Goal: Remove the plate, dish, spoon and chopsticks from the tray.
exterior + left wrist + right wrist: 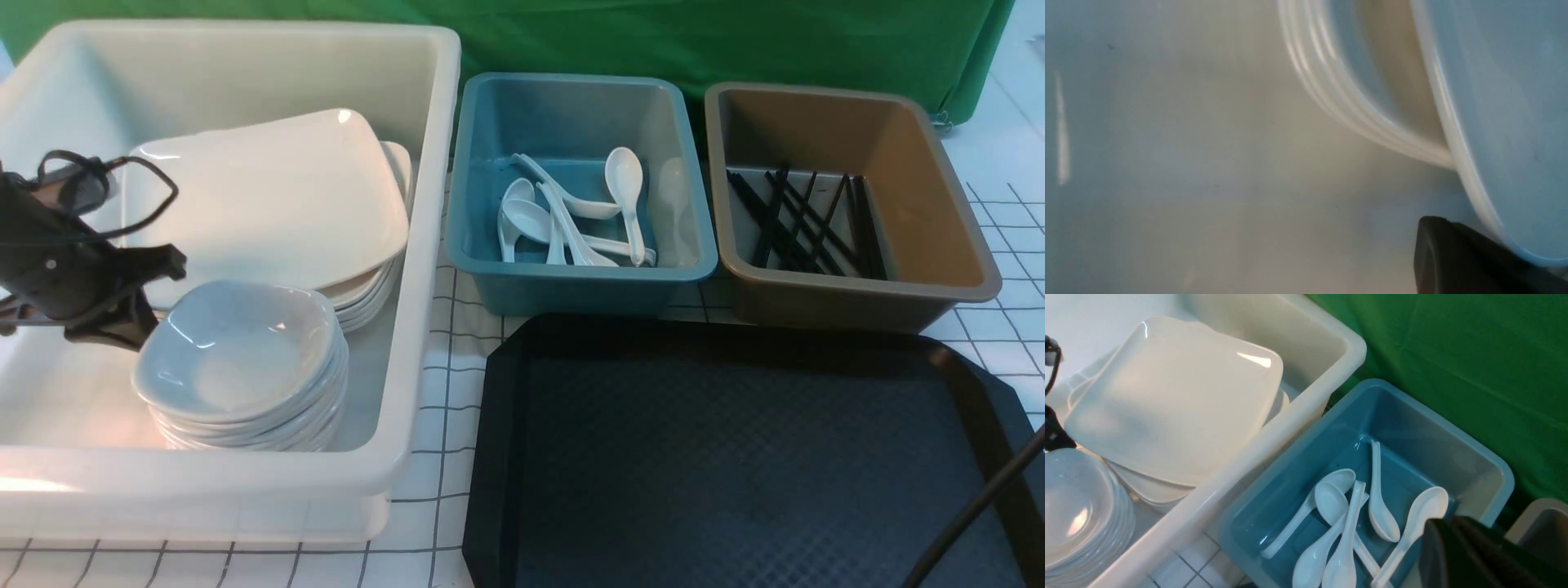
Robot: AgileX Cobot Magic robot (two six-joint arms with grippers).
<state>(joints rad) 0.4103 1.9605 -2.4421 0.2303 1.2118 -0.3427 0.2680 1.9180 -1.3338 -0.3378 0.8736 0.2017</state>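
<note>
The black tray (735, 457) lies bare at the front right. The top white square plate (269, 196) (1171, 396) rests tilted on a stack of plates in the white tub (424, 245). A stack of small dishes (241, 351) (1073, 506) stands in front of it. My left gripper (135, 331) (1433, 237) is shut and empty inside that tub, just left of the dishes (1515, 102). Several spoons (571, 216) (1347, 522) lie in the blue tub (694, 261). Black chopsticks (804, 220) lie in the brown tub (963, 245). My right gripper (1437, 535) is shut and empty above the blue tub's edge.
The blue and brown tubs stand behind the tray and the white tub to its left on a gridded white table (441, 490). A green cloth (735, 41) hangs at the back. A thin dark cable (971, 514) crosses the tray's front right corner.
</note>
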